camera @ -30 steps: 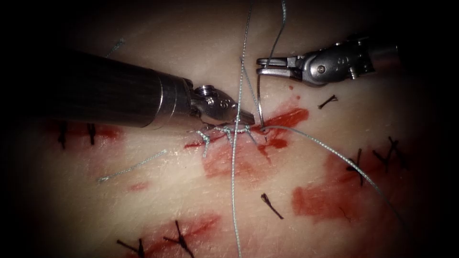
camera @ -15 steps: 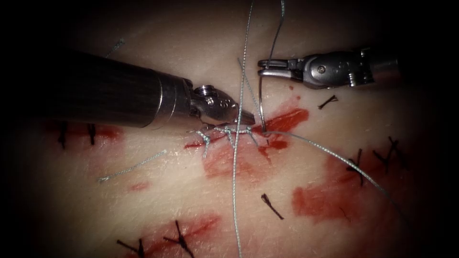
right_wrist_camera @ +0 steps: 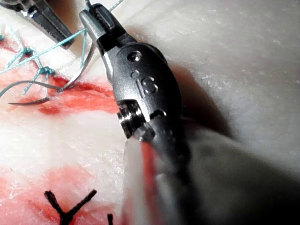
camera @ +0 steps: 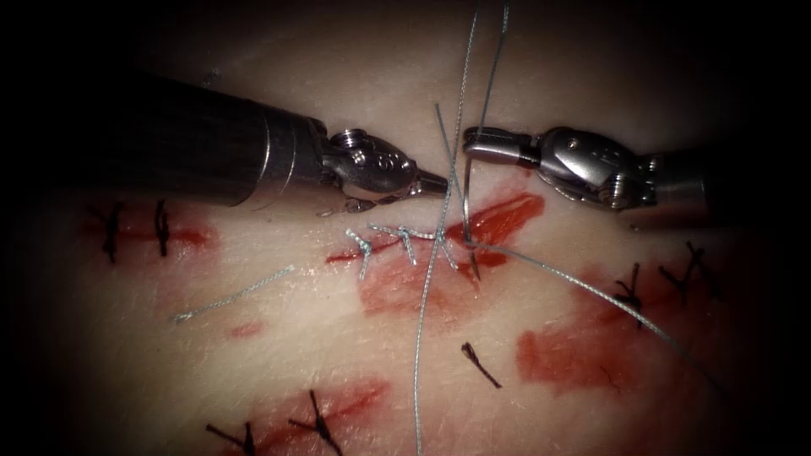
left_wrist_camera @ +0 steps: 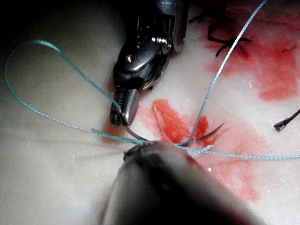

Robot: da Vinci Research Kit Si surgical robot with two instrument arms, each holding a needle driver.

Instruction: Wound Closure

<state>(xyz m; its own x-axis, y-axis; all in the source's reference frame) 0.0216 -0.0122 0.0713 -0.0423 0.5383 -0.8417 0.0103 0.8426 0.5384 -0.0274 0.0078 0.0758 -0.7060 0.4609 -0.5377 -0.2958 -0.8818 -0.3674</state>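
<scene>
The right tool (camera: 473,140) is shut on the tail end of the curved needle (camera: 464,198), above the cut (camera: 507,211). The needle runs down into the tissue (camera: 287,346) at the cut, just right of the light blue stitches (camera: 405,241). Its tip comes out below the cut. The same grip shows in the left wrist view (left_wrist_camera: 121,115) and in the right wrist view (right_wrist_camera: 93,16), where the needle (right_wrist_camera: 77,75) arcs through the red wound. The left tool (camera: 437,183) hovers just left of the needle, jaws shut and holding nothing. Thread (camera: 427,295) crosses the stitches.
Red fluid (camera: 574,338) stains the tissue around and below the cut. Dark old stitches (camera: 317,422) and cut thread ends (camera: 480,363) lie scattered about. A loose light thread piece (camera: 232,295) rests on the left. A strand of thread (camera: 608,295) trails away to the lower right.
The right tool has swung down and turned, driving the needle further through; its tip now sticks out below the cut. The left tool has lifted off the stitches.
</scene>
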